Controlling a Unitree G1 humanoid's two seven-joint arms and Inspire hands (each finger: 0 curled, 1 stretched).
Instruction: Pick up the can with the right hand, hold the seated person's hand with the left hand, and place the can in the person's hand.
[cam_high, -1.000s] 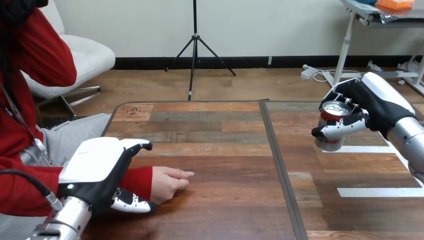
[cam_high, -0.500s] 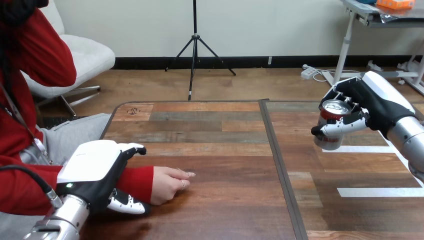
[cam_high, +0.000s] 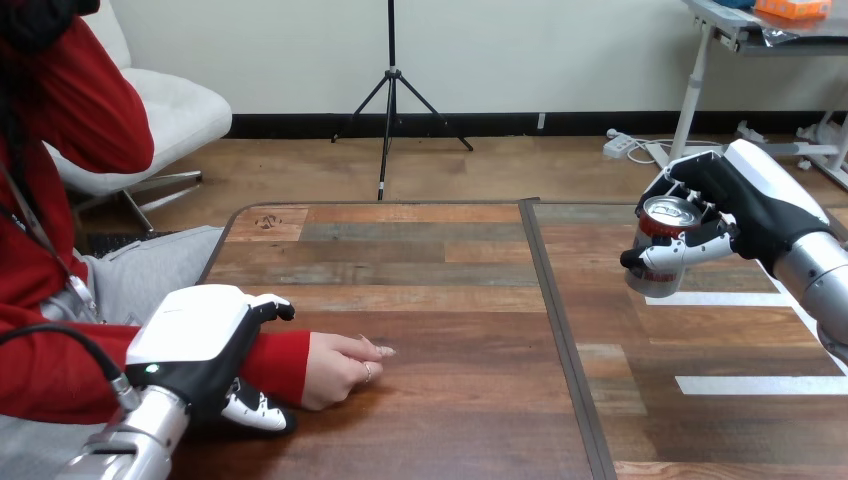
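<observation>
A red and silver can (cam_high: 661, 252) hangs above the table's right part, a little tilted, with my right hand (cam_high: 745, 205) shut round it, thumb across its front. At the left the person's hand (cam_high: 338, 368) rests on the table (cam_high: 440, 300), loosely curled, its red sleeve (cam_high: 278, 362) behind it. My left hand (cam_high: 200, 345) lies over that sleeve at the wrist, its fingers (cam_high: 278, 309) curled down the far side and the thumb (cam_high: 255, 412) on the near side. The can is far to the right of the person's hand.
A dark seam (cam_high: 560, 330) runs front to back through the table's middle, between the can and the person's hand. White tape strips (cam_high: 760, 384) lie on the right half under my right arm. The person's body is at the left edge.
My left hand has sunk lower and closer onto the red sleeve. The right hand has held still with the can.
</observation>
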